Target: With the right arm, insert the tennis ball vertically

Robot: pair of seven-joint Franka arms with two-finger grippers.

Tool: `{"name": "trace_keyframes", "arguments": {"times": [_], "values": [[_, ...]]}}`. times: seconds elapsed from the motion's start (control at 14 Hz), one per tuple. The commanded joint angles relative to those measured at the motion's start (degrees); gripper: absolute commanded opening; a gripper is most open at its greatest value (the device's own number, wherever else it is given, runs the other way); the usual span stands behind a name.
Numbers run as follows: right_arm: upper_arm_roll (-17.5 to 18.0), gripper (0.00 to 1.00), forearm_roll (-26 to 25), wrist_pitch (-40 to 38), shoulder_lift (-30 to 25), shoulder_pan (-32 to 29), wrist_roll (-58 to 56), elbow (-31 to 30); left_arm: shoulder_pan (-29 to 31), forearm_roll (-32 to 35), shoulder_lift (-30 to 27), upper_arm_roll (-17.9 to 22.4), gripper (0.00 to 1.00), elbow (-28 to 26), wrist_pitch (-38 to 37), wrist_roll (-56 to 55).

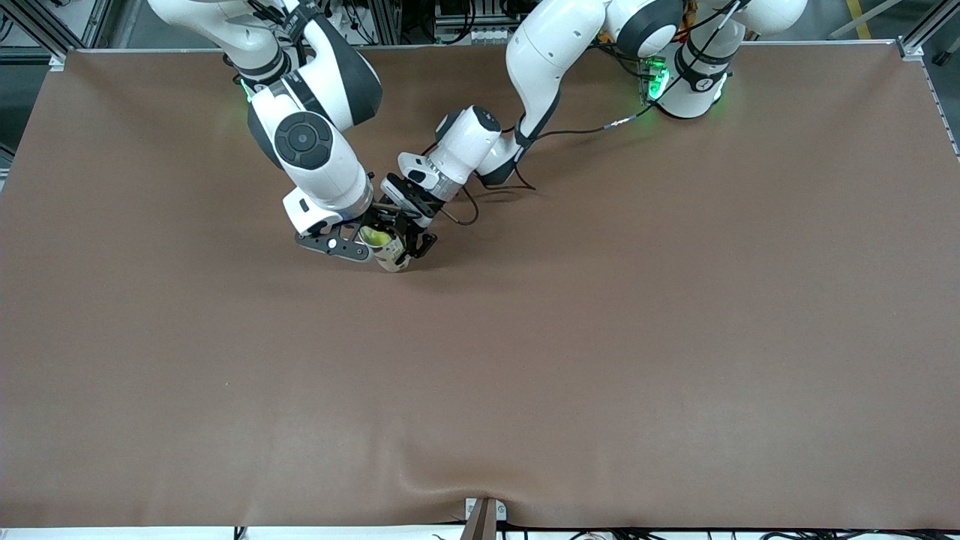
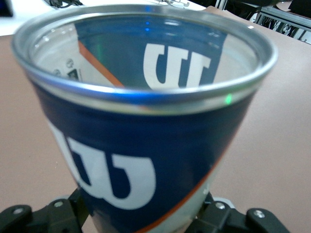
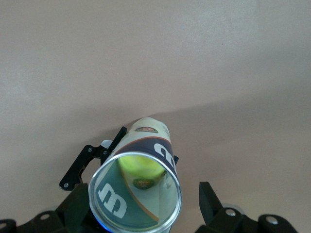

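A clear tennis-ball can (image 1: 393, 258) with a blue label and a metal rim stands nearly upright on the brown table (image 1: 600, 337). My left gripper (image 1: 412, 241) is shut on its lower part; in the left wrist view the can (image 2: 146, 145) fills the picture above the left gripper (image 2: 146, 221). A yellow-green tennis ball (image 1: 377, 238) lies inside the can. In the right wrist view I look down the open mouth of the can (image 3: 146, 145) at the ball (image 3: 141, 165). My right gripper (image 3: 143, 196) is open and empty, its fingers (image 3: 210, 196) astride the rim; in the front view it (image 1: 352, 244) is over the can.
The brown mat covers the whole table. A black cable (image 1: 465, 214) hangs from the left arm's wrist near the can. A small metal bracket (image 1: 484, 514) sits at the table edge nearest the front camera.
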Motion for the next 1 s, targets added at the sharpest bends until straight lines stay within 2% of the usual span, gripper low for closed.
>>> {"name": "trace_keyframes", "arguments": {"times": [0.0,0.21,0.36,0.43,0.93], "values": [[0.31,1.00,-0.69,-0.25,-1.07,-0.72,0.39,-0.26,-0.40,0.74,-0.50,0.51,0.86,-0.57,-0.05,-0.96],[0.05,1.00,-0.69,-3.75,-2.12,-2.56,-2.75,1.93,-0.40,0.74,-0.59,0.51,0.92,-0.74,-0.05,-1.14],[-0.91,1.00,-0.69,-9.10,-2.74,-3.70,-6.88,6.23,-0.40,0.74,-0.67,0.51,1.00,-1.10,-0.05,-1.22],[-1.70,1.00,-0.69,-11.74,-2.91,-3.97,-8.82,8.43,-0.40,0.74,-0.67,0.51,1.00,-1.27,-0.14,-1.31],[-11.80,1.00,-0.42,-29.24,-2.92,-4.41,-27.71,23.73,-0.32,0.74,-1.81,0.51,1.00,-3.20,-0.22,-1.66]]}}
